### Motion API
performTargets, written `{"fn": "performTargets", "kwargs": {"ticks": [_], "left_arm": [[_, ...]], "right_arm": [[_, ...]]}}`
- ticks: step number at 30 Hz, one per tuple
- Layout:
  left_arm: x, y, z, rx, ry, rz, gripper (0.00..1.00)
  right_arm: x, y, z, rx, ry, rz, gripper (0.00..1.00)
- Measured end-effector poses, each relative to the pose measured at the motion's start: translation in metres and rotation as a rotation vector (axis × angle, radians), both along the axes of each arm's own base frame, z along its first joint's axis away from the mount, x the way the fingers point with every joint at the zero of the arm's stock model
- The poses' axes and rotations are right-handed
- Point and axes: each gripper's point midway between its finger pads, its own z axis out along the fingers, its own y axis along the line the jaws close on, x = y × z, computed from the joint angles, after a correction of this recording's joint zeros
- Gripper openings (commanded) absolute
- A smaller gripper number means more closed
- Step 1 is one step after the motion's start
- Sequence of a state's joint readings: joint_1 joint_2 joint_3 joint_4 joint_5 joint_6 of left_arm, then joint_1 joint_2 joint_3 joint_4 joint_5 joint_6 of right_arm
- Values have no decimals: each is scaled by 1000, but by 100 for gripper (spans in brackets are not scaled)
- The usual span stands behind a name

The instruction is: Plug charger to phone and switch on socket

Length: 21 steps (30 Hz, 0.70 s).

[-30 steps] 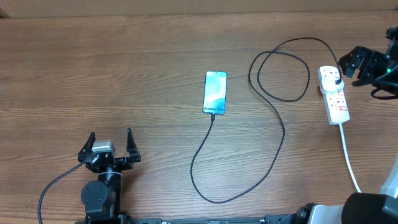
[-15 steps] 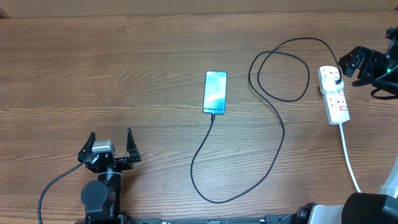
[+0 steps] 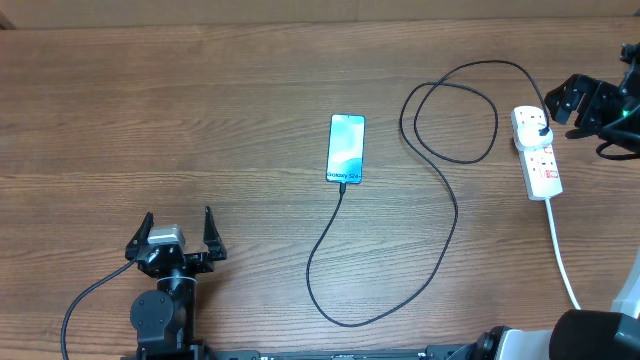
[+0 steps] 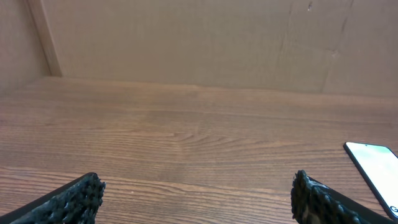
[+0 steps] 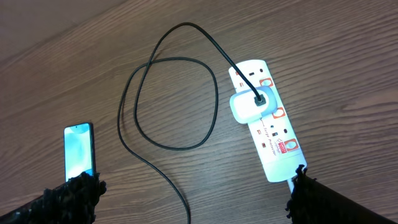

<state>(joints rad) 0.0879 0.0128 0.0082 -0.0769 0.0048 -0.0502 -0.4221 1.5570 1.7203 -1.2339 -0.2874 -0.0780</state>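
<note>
Left fingers (image 3: 178,222): at 8 o'clock, well above the counter (image 3: 250,80), spread wide and holding nothing.
Cable (image 3: 350,323): black. Its nearest bend is at 6 o'clock. One end meets the phone's near edge. The other runs out toward 2 o'clock, coils once, and ends at a white plug (image 5: 250,106) seated in the power strip.
Phone (image 3: 346,148): flat, screen up, about the centre.
Power strip (image 3: 543,170): white, at 3 o'clock. Its switch position is too small to tell.
Right fingers (image 5: 194,186): above the strip, spread wide and empty.
</note>
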Motion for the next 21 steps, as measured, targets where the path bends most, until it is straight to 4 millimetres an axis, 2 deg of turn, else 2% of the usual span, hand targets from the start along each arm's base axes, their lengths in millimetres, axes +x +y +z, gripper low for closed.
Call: {"fn": "performTargets", "kwargs": {"ticks": [5, 9, 12, 15, 18, 21], "left_arm": [[0, 0, 0, 0, 0, 0, 99], [0, 0, 0, -2, -1, 0, 100], [0, 0, 0, -2, -1, -2, 100], [0, -1, 0, -2, -1, -3, 100], [0, -1, 0, -2, -1, -3, 99], [0, -1, 0, -2, -1, -3, 100]], "right_arm": [[13, -2, 7, -14, -60, 12, 100], [43, 12, 17, -5, -198, 88, 100], [68, 43, 11, 1, -296, 194, 100], [84, 86, -11, -1, -368, 306, 100], [87, 133, -35, -5, -462, 414, 100], [80, 164, -41, -40, -593, 481, 100]]}}
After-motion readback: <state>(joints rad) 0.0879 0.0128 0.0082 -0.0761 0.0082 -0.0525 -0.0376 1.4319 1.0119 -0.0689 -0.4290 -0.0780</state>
